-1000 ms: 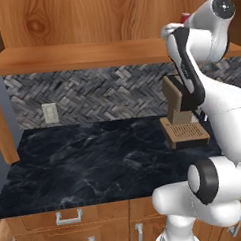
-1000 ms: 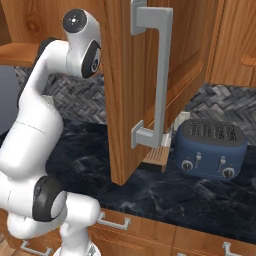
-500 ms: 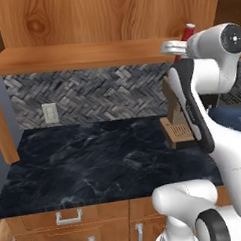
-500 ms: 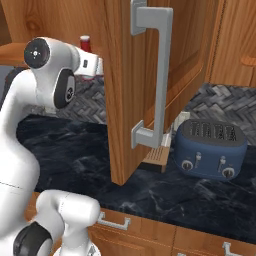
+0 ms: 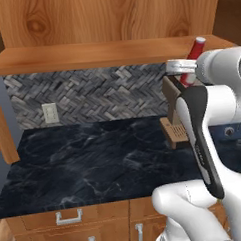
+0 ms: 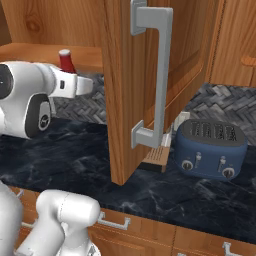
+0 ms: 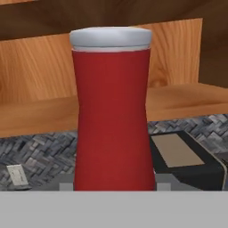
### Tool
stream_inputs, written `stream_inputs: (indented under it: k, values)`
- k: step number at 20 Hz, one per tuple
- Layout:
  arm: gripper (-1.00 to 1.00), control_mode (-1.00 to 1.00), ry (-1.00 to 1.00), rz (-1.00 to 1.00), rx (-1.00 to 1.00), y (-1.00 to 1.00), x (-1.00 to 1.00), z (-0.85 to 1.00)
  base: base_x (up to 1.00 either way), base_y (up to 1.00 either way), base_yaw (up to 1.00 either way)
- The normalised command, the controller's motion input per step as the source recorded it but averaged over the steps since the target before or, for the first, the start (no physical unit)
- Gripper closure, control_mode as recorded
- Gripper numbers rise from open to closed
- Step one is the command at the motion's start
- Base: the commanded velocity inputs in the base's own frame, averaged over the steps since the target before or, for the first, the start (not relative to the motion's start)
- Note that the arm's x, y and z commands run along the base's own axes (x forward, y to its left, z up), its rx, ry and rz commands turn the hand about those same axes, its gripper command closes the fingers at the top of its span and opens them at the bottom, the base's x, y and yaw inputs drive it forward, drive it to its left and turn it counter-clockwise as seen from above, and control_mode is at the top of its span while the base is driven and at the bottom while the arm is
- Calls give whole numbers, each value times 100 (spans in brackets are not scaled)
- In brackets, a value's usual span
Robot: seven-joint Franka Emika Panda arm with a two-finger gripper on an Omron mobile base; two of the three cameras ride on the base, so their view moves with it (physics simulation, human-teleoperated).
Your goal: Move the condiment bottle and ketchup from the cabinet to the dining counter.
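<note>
The gripper (image 5: 182,66) appears closed on the ketchup (image 7: 113,111), which stands upright between its fingers, though the tips are hidden. The cabinet (image 6: 135,75) shelf lies just behind and below it.

Glossy white arm (image 5: 212,117) of rounded, bulbous links, with dark grey bands at the joints and 1 long dark strip down the forearm; base shell (image 6: 62,212) white too.
</note>
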Motion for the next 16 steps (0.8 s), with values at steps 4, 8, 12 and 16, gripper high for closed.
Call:
stream_inputs:
  k: [4, 8, 12, 16]
  values:
    - [100, -100, 2, 0, 0, 7, -62, -17, 0, 0, 0]
    - [100, -100, 0, 0, 0, 20, -66, -18, 0, 0, 0]
    - [100, -100, 3, 0, 0, 24, -53, -13, 0, 0, 0]
    - [100, -100, 3, 0, 0, 11, -48, -8, 0, 0, 0]
